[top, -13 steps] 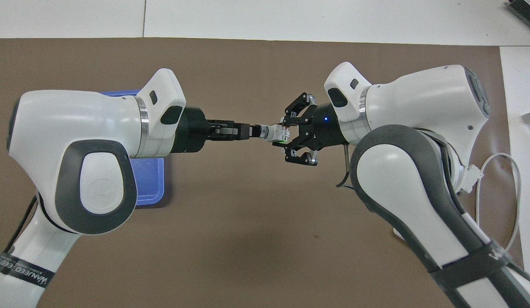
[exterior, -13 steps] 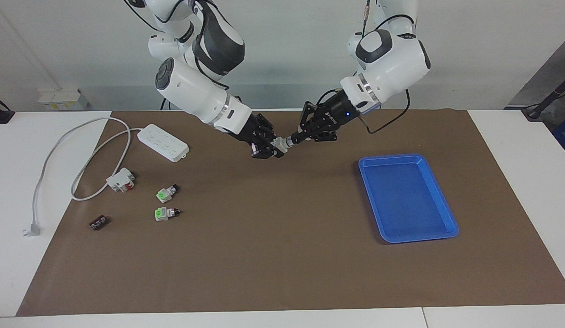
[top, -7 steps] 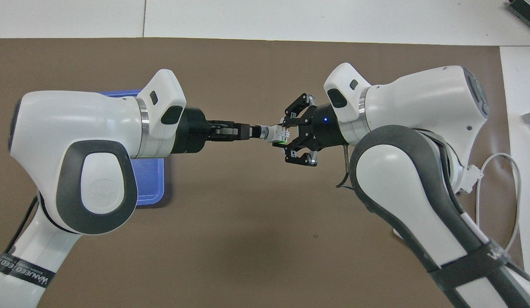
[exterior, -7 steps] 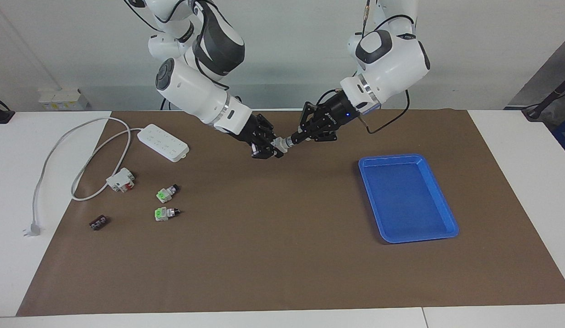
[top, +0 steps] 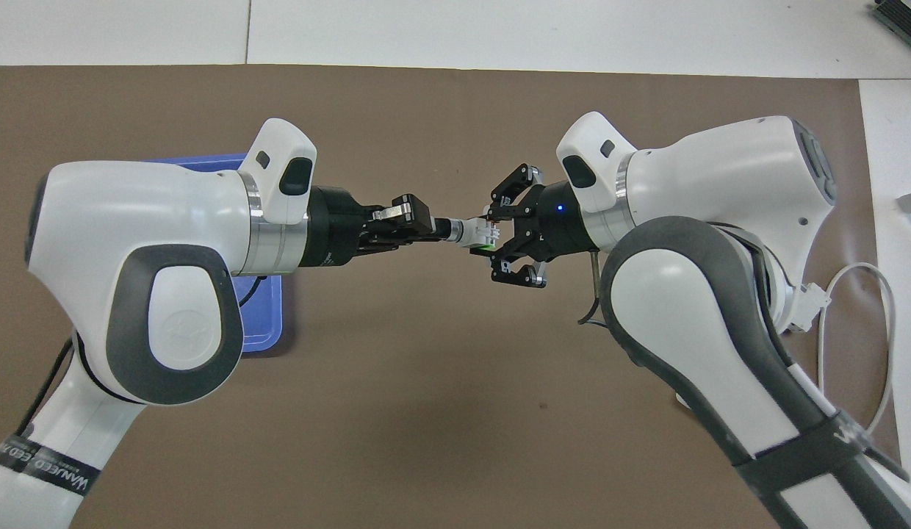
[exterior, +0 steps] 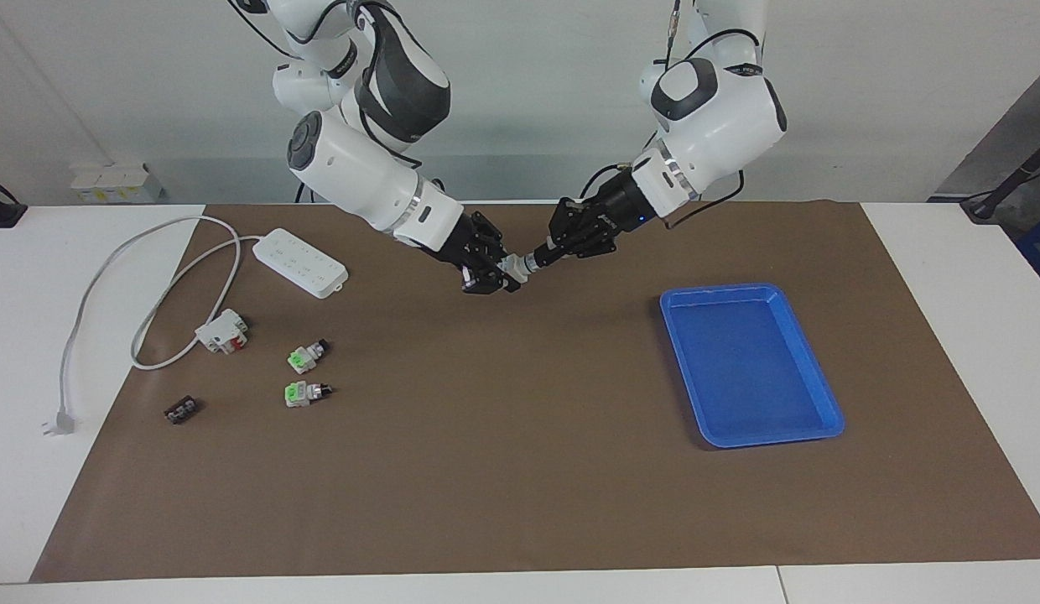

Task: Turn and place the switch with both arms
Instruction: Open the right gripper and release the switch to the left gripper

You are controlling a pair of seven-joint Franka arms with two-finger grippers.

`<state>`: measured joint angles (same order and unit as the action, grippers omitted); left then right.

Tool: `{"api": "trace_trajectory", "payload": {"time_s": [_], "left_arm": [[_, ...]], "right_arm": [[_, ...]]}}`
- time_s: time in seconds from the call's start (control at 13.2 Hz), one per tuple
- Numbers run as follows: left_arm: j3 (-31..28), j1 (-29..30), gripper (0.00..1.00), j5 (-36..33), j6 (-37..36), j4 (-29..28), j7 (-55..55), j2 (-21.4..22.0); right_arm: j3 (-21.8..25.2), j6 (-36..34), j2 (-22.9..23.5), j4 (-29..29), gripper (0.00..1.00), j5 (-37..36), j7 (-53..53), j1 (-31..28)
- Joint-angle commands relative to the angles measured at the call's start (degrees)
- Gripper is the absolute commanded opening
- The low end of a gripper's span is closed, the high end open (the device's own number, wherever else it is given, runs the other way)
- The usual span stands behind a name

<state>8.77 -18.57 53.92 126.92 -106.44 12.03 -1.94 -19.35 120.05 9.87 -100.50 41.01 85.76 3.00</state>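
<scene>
Both arms meet mid-air over the brown mat, the switch (exterior: 513,267) between them. Right gripper (exterior: 496,273) clamped on its white body; left gripper (exterior: 538,256) pinched tight on its knob.

**Readable text: one arm band only**

In the overhead view, a black band (top: 40,464) goes around the left arm (top: 139,257) near the bottom edge. It carries white letters that read about "WANJEED"; the smaller line below them is too small to read. A similar dark band (top: 830,441) is on the right arm (top: 713,242), but its letters cannot be read.
</scene>
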Motion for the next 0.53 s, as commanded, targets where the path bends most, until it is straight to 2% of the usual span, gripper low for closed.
{"api": "trace_trajectory", "payload": {"time_s": [0.0,0.45], "left_arm": [[-0.51,-2.44,0.00,0.49,1.67,-2.19,10.17,1.14],[-0.60,-2.88,0.00,0.31,1.67,-2.28,35.29,1.15]], "right_arm": [[-0.08,1.15,-1.96,-1.45,0.00,1.35,-1.12,0.08],[-0.08,1.15,-2.14,-1.89,0.00,1.00,-1.12,0.08]]}}
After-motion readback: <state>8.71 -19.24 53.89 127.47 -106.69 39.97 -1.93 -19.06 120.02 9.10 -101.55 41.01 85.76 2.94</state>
